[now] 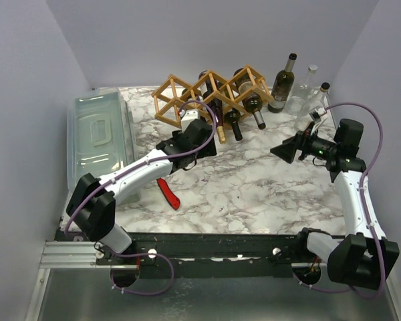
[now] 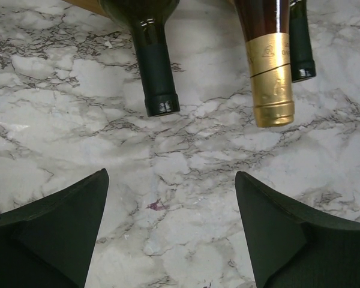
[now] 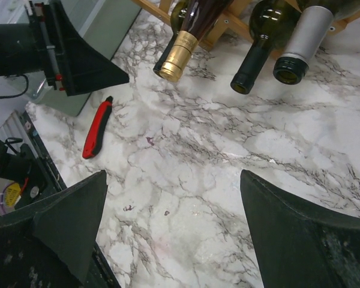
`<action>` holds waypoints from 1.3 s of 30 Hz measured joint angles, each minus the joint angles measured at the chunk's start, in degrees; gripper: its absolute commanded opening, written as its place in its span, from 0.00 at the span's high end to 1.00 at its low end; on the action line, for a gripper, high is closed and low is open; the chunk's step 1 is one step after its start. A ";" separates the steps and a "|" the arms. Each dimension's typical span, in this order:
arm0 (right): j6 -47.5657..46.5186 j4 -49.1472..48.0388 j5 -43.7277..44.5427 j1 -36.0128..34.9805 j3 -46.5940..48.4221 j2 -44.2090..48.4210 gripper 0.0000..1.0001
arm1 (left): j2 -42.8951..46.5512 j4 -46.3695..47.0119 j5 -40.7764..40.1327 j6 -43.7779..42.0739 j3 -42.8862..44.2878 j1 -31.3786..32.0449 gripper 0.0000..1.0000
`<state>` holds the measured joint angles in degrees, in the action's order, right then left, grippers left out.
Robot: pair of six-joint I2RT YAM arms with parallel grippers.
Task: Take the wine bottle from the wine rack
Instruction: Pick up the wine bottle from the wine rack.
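Wooden lattice rack (image 1: 214,90) held dark glass bottles (image 3: 256,45), necks over marble table (image 1: 254,187); left gripper (image 2: 171,237), right gripper (image 3: 174,237) spread, empty.

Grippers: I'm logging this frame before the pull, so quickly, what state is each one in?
Left gripper: open, holding nothing.
Right gripper: open, holding nothing.

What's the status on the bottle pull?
Both jaws open, empty. Left ones short of the necks; gold-foil bottle in rack. Path clear; red cutter lies off aside.
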<state>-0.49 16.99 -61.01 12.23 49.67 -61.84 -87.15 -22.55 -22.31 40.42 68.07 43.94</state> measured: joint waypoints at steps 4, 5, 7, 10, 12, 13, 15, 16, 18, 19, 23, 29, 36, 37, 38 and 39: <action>-1.11 0.85 0.94 -1.16 0.20 -0.09 0.05 | -3.08 0.46 0.04 -0.09 0.70 -2.01 0.15; -1.27 0.96 1.20 -1.36 0.28 -0.09 0.05 | -3.78 0.94 0.04 -0.35 0.72 -2.45 0.15; -1.57 1.18 1.44 -1.42 0.42 -0.07 0.05 | -4.66 1.70 0.02 -0.70 0.72 -3.15 0.15; -1.92 1.18 1.95 -1.42 0.48 0.13 0.05 | -5.95 4.37 0.02 -1.62 0.72 -3.89 0.15; -2.16 1.18 2.51 -1.42 0.48 0.24 0.05 | -6.69 6.14 0.09 -2.14 0.72 -4.22 0.15; -2.29 1.18 2.78 -1.42 0.48 0.26 0.05 | -7.06 6.84 0.13 -2.49 0.72 -4.42 0.15; -2.56 1.25 3.10 -1.42 0.50 0.26 0.05 | -8.22 8.04 0.39 -2.80 1.01 -4.87 0.21; -2.60 1.31 3.15 -1.42 0.50 0.26 0.05 | -8.85 8.37 0.55 -2.95 1.29 -5.16 0.23; -2.60 1.38 3.17 -1.42 0.52 0.24 0.05 | -10.34 9.49 0.98 -3.13 1.88 -6.03 0.23; -2.60 1.49 3.17 -1.42 0.52 0.24 0.05 | -10.93 10.10 1.20 -3.19 1.92 -6.49 0.24; -2.62 1.79 3.15 -1.42 0.52 0.13 0.05 | -12.52 12.04 2.34 -3.23 1.92 -8.04 0.27; -2.62 2.25 3.15 -1.42 0.52 -0.46 0.05 | -14.75 14.16 4.02 -3.21 3.43 -9.07 0.27; -2.84 2.47 3.15 -1.42 0.63 -0.81 0.05 | -17.70 16.26 5.38 -2.95 4.59 -9.22 0.35; -2.89 2.47 3.15 -1.42 0.63 -0.81 0.05 | -17.97 16.55 5.38 -2.86 4.61 -9.31 0.36; -2.93 2.47 3.15 -1.42 0.63 -0.81 0.05 | -18.29 16.74 5.38 -2.71 4.66 -9.40 0.36; -2.99 2.47 3.15 -1.42 0.63 -0.81 0.05 | -18.67 17.03 5.38 -2.56 4.68 -9.51 0.39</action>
<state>-3.49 19.46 -57.87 10.81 50.30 -62.65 -105.82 -5.52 -16.93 37.87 72.75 34.44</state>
